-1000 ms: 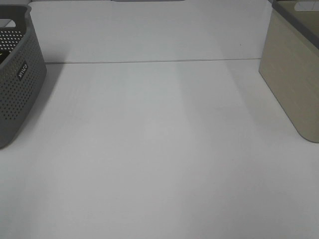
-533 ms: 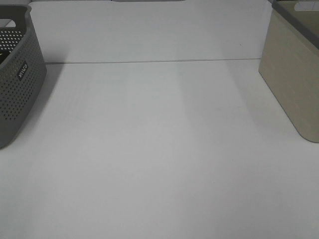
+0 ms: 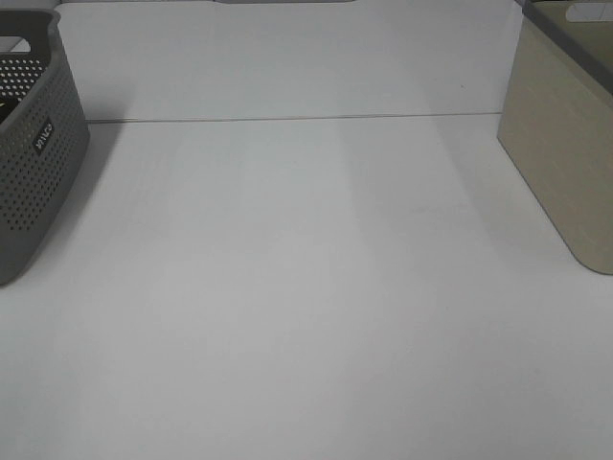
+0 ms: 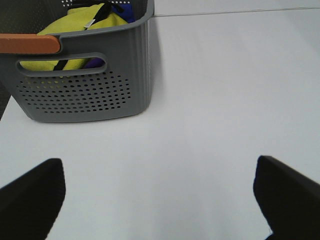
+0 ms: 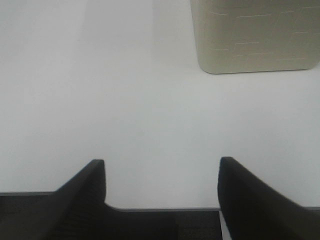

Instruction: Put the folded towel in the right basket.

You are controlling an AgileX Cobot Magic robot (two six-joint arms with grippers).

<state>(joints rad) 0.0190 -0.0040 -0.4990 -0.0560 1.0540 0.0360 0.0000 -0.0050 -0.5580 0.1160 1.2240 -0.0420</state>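
The right basket [image 3: 565, 144] is beige with a grey rim and stands at the table's right edge; it also shows in the right wrist view [image 5: 250, 35]. No folded towel lies on the table. A yellow cloth [image 4: 80, 25] and a blue cloth [image 4: 122, 9] lie inside the grey perforated basket [image 4: 85, 90]; I cannot tell whether either is the towel. My left gripper [image 4: 159, 165] is open and empty over bare table, short of the grey basket. My right gripper [image 5: 161, 164] is open and empty, short of the beige basket. Neither gripper shows in the exterior view.
The grey perforated basket [image 3: 34, 163] stands at the table's left edge and has an orange strip [image 4: 30, 44] on its rim. The white table [image 3: 306, 287] stretches between the two baskets. A seam runs across its far part.
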